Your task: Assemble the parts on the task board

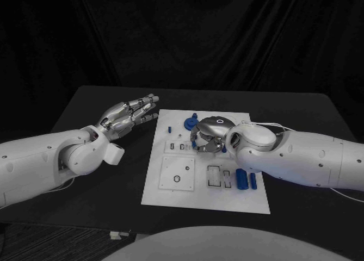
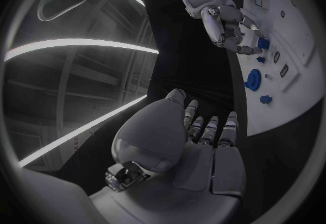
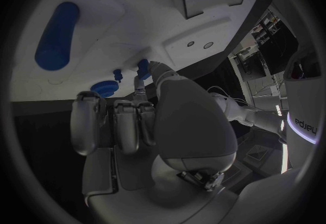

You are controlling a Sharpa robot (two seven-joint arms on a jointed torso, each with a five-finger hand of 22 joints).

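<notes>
The left hand hovers over the black worktop just beside the task board's far left corner, palm facing sideways, its fingers stretched out side by side and slightly apart, holding nothing and touching nothing. The left wrist view shows the same: long fingers extended over dark worktop, the board's edge just beyond them.

The right hand is over the far half of the task board, knuckles up, its fingers curled downward toward the board's surface. Thumb and index finger pinch a small blue part (it shows between the fingertips in the head view, and the right wrist view, looking along the palm side of the fingers, shows it too). In the left wrist view this hand hangs with fingers bent over the board, close to small blue parts.

A round blue part with a stub stands at the board's far edge, just beside the right hand; from the right wrist it appears as a blue disc right past the fingertips, with a small blue peg next to it. A pair of long blue cylinders lies near the board's right edge on the near side, under the right forearm. White inset plates sit in the board's near left portion.

Black drapes close off the room behind the worktop.
</notes>
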